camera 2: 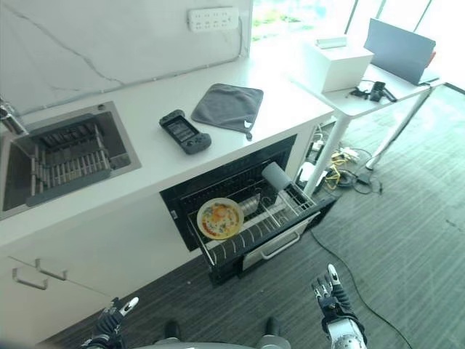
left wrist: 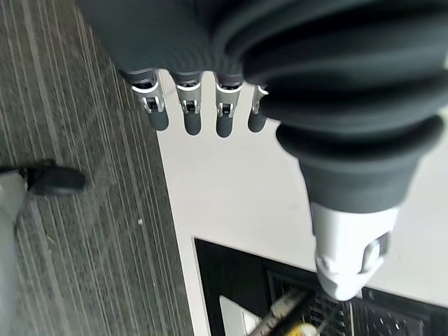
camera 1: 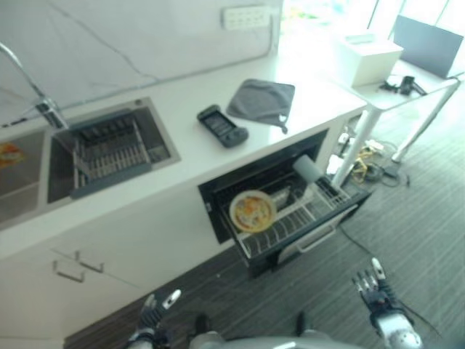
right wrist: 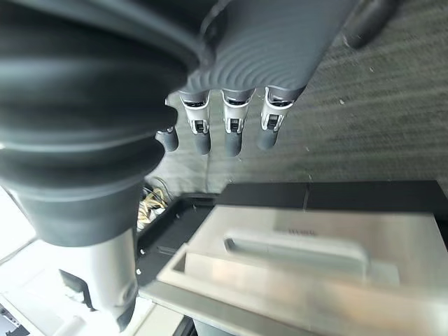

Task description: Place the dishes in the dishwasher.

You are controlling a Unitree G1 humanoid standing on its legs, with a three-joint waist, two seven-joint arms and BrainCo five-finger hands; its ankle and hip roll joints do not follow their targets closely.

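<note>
Both hands hang empty near the lower edge of the head views: the left hand [camera 1: 154, 311] at lower left, the right hand [camera 1: 374, 289] at lower right. Each has its fingers straight and relaxed, holding nothing; the wrist views confirm this.

One patterned plate [camera 1: 252, 211] stands tilted on edge in the rack [camera 1: 290, 224] of the open dishwasher drawer [camera 1: 305, 243], at centre frame. One grey cup [camera 1: 307, 169] lies just up and to the right of it in the same rack. A small metal item sits between them; its type cannot be determined.

The drawer lies up-frame from both hands, between them. Its long axis runs from lower left to upper right, parallel to the counter edge. The right hand appears nearer to the drawer's front handle.

Counter [camera 1: 185, 138] contents: one dark handheld device [camera 1: 222, 125], one grey cloth [camera 1: 263, 102]. The sink [camera 1: 156, 138] at left holds one dish rack [camera 1: 109, 153], apparently empty. An orange object [camera 1: 9, 153] shows at the far left edge; it may be a remaining dish.
</note>
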